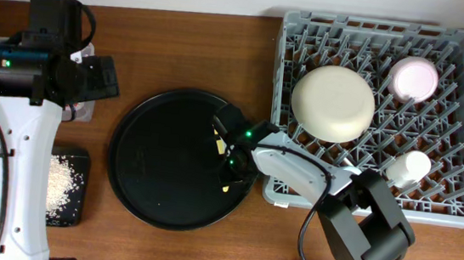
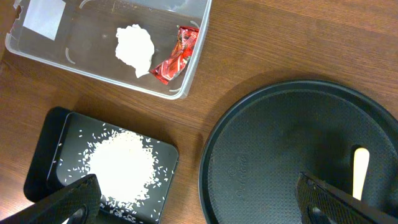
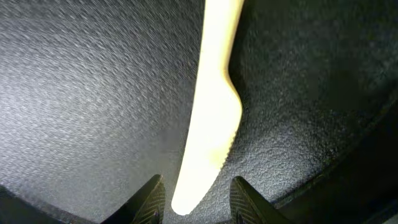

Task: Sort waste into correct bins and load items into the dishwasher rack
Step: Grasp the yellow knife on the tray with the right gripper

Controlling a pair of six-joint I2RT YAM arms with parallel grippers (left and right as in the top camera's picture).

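Observation:
The yellow knife [image 3: 211, 106] lies flat on the round black tray [image 1: 160, 166]. My right gripper [image 3: 197, 183] is low over it and open, one finger on each side of the blade's rounded tip with a gap on both sides. In the overhead view the right gripper [image 1: 231, 160] covers the knife's middle. My left gripper [image 2: 198, 186] is wide open and empty, high above the table's left side. Below it, the clear tub [image 2: 199, 37] holds the white tissue ball [image 2: 135, 48] and the red wrapper [image 2: 177, 57]. Rice grains [image 2: 121, 165] lie in the shallow black tray [image 2: 50, 143].
The grey dishwasher rack [image 1: 378, 29] fills the back right and holds the cream plate [image 1: 333, 103], the pinkish bowl [image 1: 415, 78] and a white cup [image 1: 406, 168]. My right arm runs along the rack's front left corner.

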